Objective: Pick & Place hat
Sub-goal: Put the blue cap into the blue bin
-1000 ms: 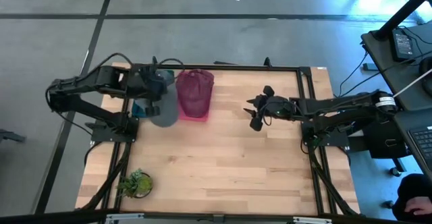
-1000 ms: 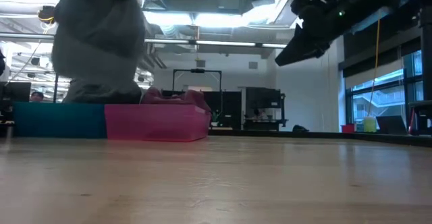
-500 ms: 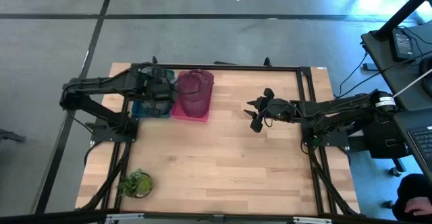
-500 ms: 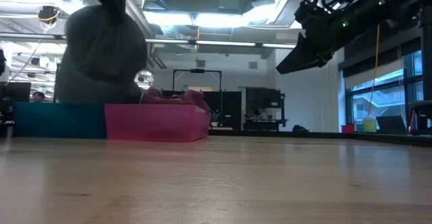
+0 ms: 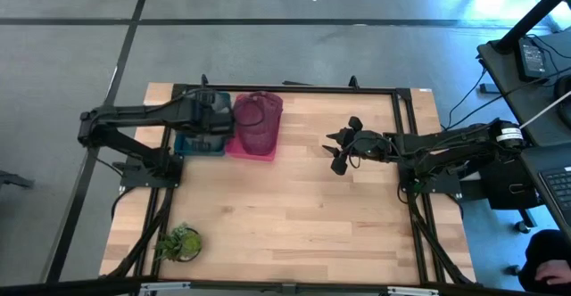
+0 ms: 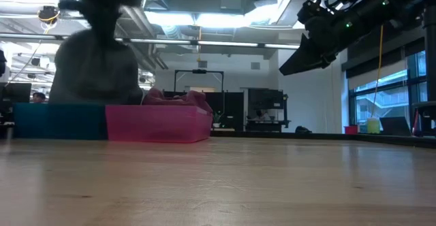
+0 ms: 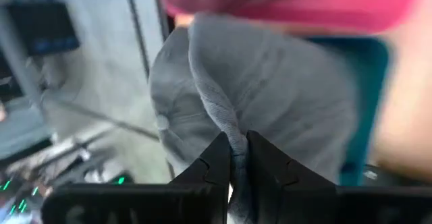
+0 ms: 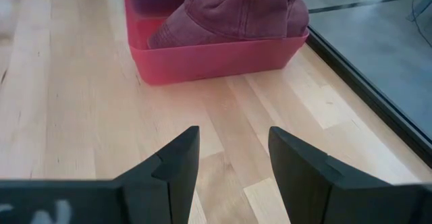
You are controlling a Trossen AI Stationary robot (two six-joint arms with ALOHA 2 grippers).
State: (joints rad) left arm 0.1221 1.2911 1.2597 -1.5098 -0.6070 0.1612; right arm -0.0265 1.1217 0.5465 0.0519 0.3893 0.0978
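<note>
Here, a grey hat (image 7: 270,102) is pinched by the left gripper (image 7: 233,158) over the teal bin (image 6: 58,120); release remains. The right gripper (image 8: 229,163) is spread, idle.

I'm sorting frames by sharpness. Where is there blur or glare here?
Low view: the grey hat over the teal bin is smeared, and ceiling lights glare. Left wrist view: soft throughout, the pink bin blurred. Right wrist view: crisp on the maroon hat.
</note>
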